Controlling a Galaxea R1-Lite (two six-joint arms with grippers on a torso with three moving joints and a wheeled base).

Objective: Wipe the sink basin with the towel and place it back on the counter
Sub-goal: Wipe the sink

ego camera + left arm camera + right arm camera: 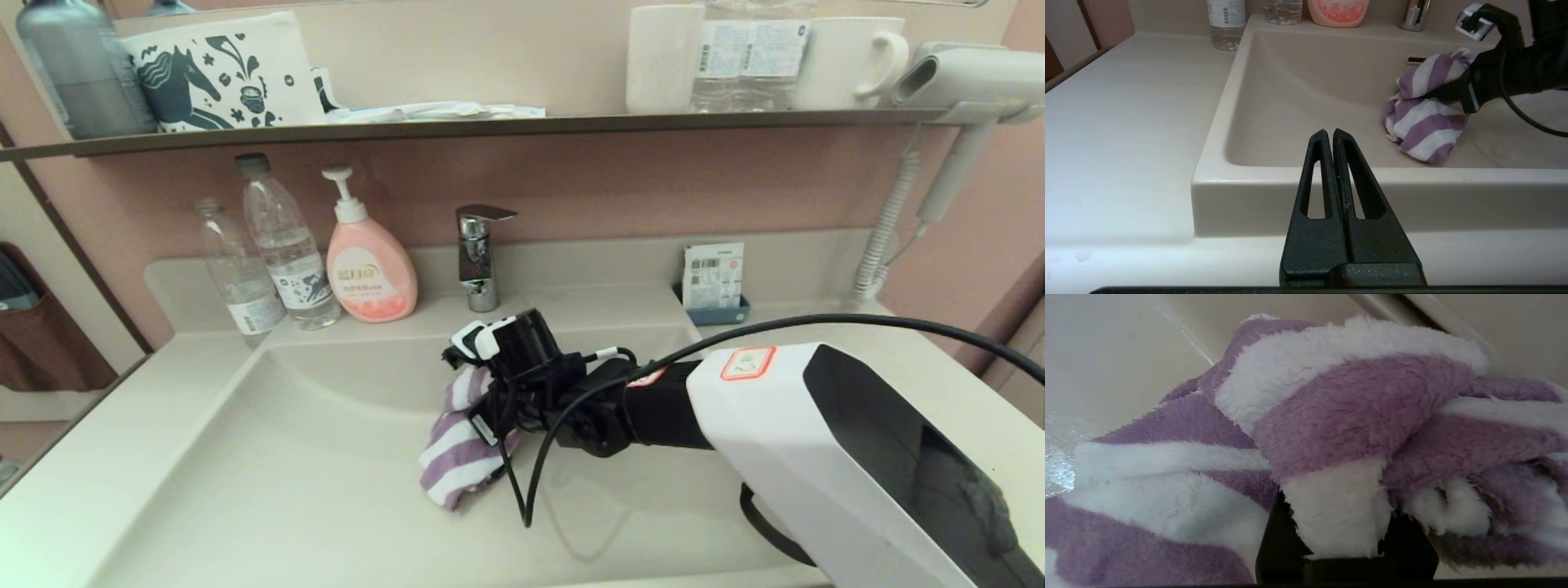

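Purple-striped towel (459,447) pinched in right tool (488,416), low in sink basin (269,457)

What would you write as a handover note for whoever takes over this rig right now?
Right tool: shut on the towel, holding it down inside the sink basin, near the middle, in front of the faucet.
Left tool: shut, empty, parked in front of the basin's front rim; not in the head view.
Towel: bunched, lower end touching the basin floor.
Counter: two water bottles and a pink soap dispenser stand at its back left.
Done: towel picked up and brought into the basin.
Left: whatever remains of the wipe, then lift the towel out and lay it on the counter.
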